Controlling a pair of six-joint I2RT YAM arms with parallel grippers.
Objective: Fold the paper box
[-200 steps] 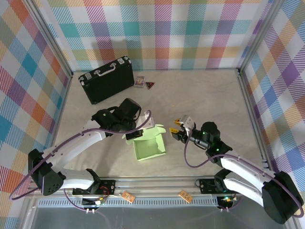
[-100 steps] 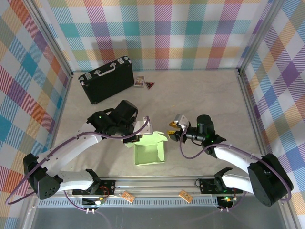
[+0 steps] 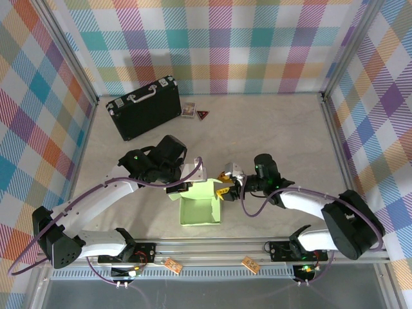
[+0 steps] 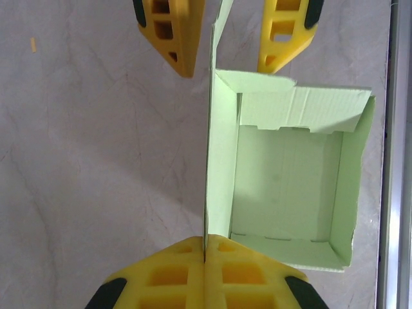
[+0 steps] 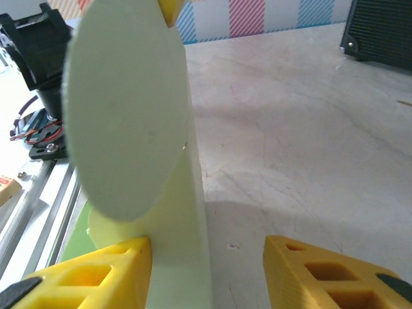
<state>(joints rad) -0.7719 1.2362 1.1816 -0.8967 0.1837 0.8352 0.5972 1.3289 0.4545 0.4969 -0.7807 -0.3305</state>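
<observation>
The paper box (image 3: pixel 201 211) is a pale green open tray near the table's front edge, with one tall flap standing up on its far side. My left gripper (image 3: pixel 182 187) is shut on that flap; in the left wrist view its yellow fingers (image 4: pixel 205 243) pinch the thin card edge-on, with the box's hollow (image 4: pixel 286 187) to the right. My right gripper (image 3: pixel 223 183) is open and straddles the flap's other end. In the right wrist view the flap (image 5: pixel 129 116) stands against the left finger (image 5: pixel 96 273), and the right finger (image 5: pixel 328 273) is well clear of it.
A black briefcase (image 3: pixel 143 106) lies at the back left, with a small card (image 3: pixel 188 109) and a red triangle (image 3: pixel 203 115) beside it. The metal rail (image 3: pixel 212 248) runs along the front edge just below the box. Checked walls enclose three sides.
The right gripper has moved left from beside the box to the upright flap, with its jaws a little wider. The box has shifted slightly toward the front. The left grip is unchanged.
</observation>
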